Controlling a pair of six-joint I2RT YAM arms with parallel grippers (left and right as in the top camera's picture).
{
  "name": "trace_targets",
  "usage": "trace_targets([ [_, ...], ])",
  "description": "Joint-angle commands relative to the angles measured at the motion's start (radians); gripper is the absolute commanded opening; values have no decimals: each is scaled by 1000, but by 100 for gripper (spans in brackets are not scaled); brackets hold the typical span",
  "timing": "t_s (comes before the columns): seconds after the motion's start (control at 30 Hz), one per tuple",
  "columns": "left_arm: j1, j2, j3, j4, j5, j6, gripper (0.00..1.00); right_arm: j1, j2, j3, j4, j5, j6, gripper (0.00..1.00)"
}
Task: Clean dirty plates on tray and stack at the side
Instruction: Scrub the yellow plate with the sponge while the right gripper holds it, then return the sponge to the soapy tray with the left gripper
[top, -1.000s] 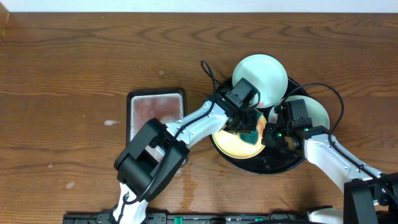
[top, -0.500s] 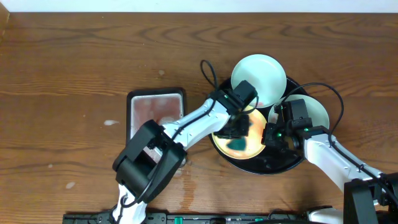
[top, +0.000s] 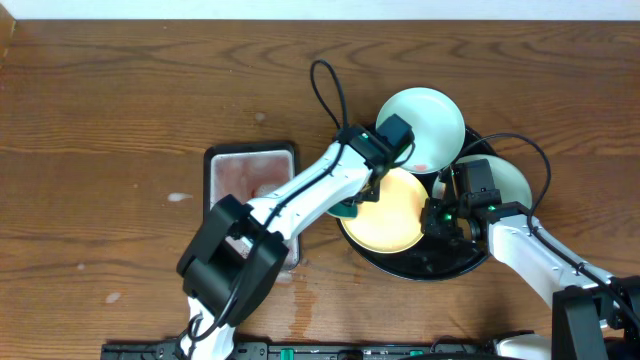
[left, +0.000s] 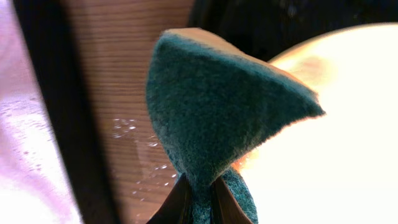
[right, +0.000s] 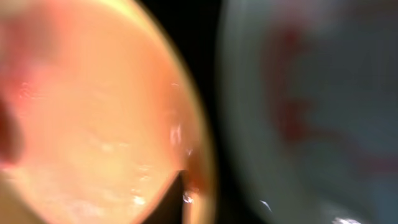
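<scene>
Since a second ago the left arm (top: 300, 190) has swung off the yellow plate toward the tray's left edge. It has taken the sponge with it and left the plate's face uncovered, while the right arm (top: 520, 240) has kept its place.

The brown wood-grain surface (top: 120, 100) carries the black tray (top: 420, 270) right of centre, with a small grey metal tray (top: 245, 170) to its left. Three plates lie in the black tray:
- The yellow plate (top: 390, 212) is at the front left.
- One mint plate (top: 425, 112) is at the back, overhanging the rim, with a red smear at its near edge.
- Another mint plate (top: 512, 180) is at the right, partly under the right arm and red-smeared in the right wrist view.

The teal sponge (left: 211, 106) sits at the yellow plate's left edge, pinched tight at its lower end in the closed left jaws. The right jaws are at the yellow plate's right rim, one fingertip (right: 177, 199) showing against it. Whether they grip the plate cannot be told.
</scene>
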Motion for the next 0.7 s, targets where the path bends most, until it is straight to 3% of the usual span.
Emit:
trace_targets([
  [0.0, 24, -119, 23, -28, 23, 3, 7, 3, 20, -10, -8, 41, -23, 33],
  [0.17, 94, -251, 23, -141, 21, 14, 7, 3, 20, -10, 16, 40, -64, 3],
  [0.4, 269, -333, -23, -243, 24, 118, 7, 3, -30, 28, -38, 8, -87, 1],
  [0.67, 378, -333, -229, -170, 75, 161, 9, 5, -229, 118, -200, 166, -139, 1],
])
